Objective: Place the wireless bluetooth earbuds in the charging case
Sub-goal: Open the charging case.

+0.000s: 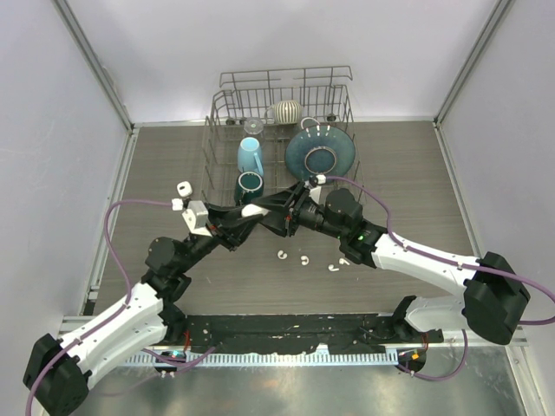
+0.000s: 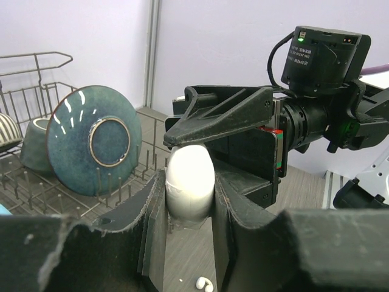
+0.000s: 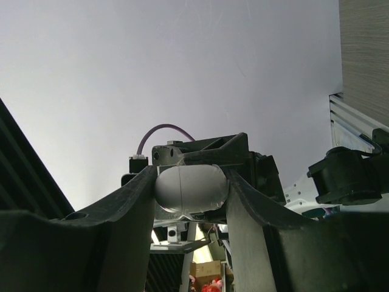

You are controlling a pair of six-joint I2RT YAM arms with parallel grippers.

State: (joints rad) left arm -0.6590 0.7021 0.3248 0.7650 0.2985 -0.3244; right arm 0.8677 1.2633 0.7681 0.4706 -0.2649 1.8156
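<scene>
The charging case (image 1: 254, 211), a closed white egg-shaped shell, is held in the air between both arms, just in front of the dish rack. My left gripper (image 2: 189, 201) is shut on its two sides, with the case (image 2: 189, 182) upright between the pads. From the opposite side my right gripper (image 3: 191, 194) is shut on the case (image 3: 191, 187) end to end; its black fingers (image 2: 225, 115) cap the case top in the left wrist view. Several small white earbuds (image 1: 283, 256) (image 1: 304, 260) (image 1: 334, 267) lie loose on the table below. One earbud (image 2: 204, 283) shows between my left fingers.
A wire dish rack (image 1: 225, 113) stands right behind the grippers. It holds a dark blue plate (image 1: 319, 152), a light blue cup (image 1: 250, 156), a dark teal cup (image 1: 249, 185) and a striped bowl (image 1: 286, 111). Walls close in the table on both sides.
</scene>
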